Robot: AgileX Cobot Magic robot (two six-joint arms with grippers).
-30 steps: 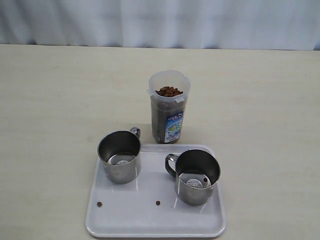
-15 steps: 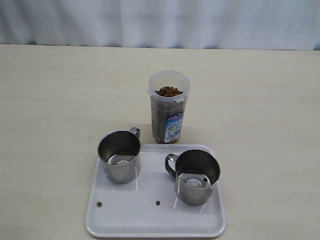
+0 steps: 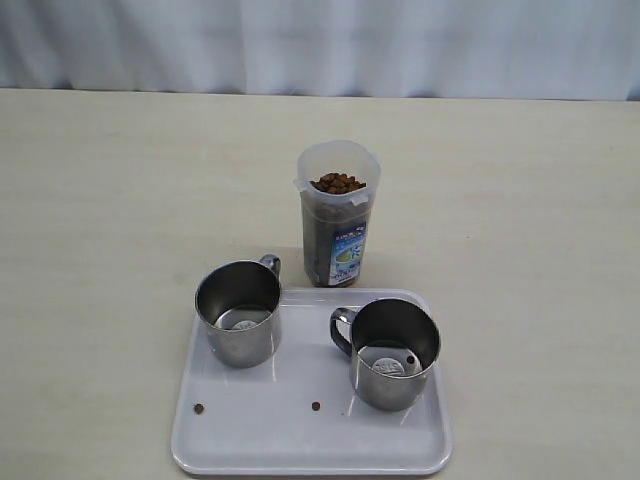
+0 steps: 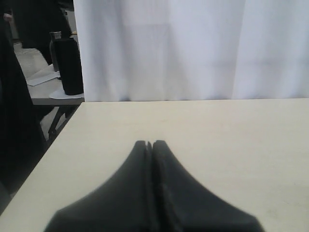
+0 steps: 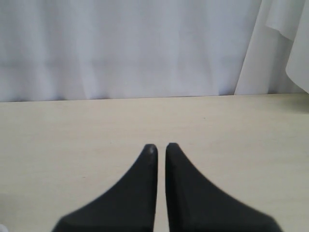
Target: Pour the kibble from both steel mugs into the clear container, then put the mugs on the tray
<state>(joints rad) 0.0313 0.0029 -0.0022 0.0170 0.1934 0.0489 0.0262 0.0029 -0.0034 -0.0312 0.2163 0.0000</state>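
Near front edge of pale beige tabletop (image 3: 100, 200), exterior view: flat white rectangular plastic tray (image 3: 250, 445) with rounded corners and low rim. Upright on it, well apart, two shiny stainless-steel cylindrical mugs: left mug (image 3: 238, 312) at far-left corner, handle toward the back; right mug (image 3: 393, 352) nearer right rim, handle pointing left. Single pellet (image 3: 411, 358) low inside right mug. Two stray pellets (image 3: 199, 408) on bare tray floor in front of the mugs. Just behind tray, off it, tall translucent plastic canister (image 3: 337, 240), blue-yellow label facing front, filled close to the rim with reddish-brown kibble (image 3: 338, 183).

Left wrist view: left gripper (image 4: 149, 144), dark fingers pressed tight together, nothing held, over bare tabletop. White curtain (image 4: 193, 48) beyond; black bottle (image 4: 67, 65) on separate grey table past the edge.

Right wrist view: right gripper (image 5: 161, 146), fingers drawn together, only a thin slit between tips, nothing clamped. Bare tabletop and white curtain ahead.
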